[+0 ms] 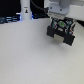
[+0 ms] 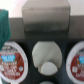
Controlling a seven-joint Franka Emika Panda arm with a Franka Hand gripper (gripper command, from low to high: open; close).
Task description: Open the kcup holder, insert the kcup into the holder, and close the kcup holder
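The kcup holder [image 1: 61, 31] is a black box at the exterior view's upper right. My gripper [image 1: 59, 20] hangs right over it, and its fingers are too blurred to read. A small green patch that may be the kcup [image 1: 60, 23] shows just under the gripper, at the holder's top. The wrist view looks down into the kcup holder [image 2: 20, 37]. Its pale handle plate [image 2: 45, 15] lies beyond a row of slots. Red-white pods [image 2: 10, 60] fill the outer slots. The middle slot holds a white round shape [image 2: 45, 54]. One of my fingers shows at the left edge there.
A tall white bottle-shaped thing [image 1: 25, 10] with a dark mark stands at the back, toward the exterior view's left. The pale table [image 1: 30, 55] spreads in front of the holder. My green finger [image 2: 4, 25] sits at the wrist view's edge.
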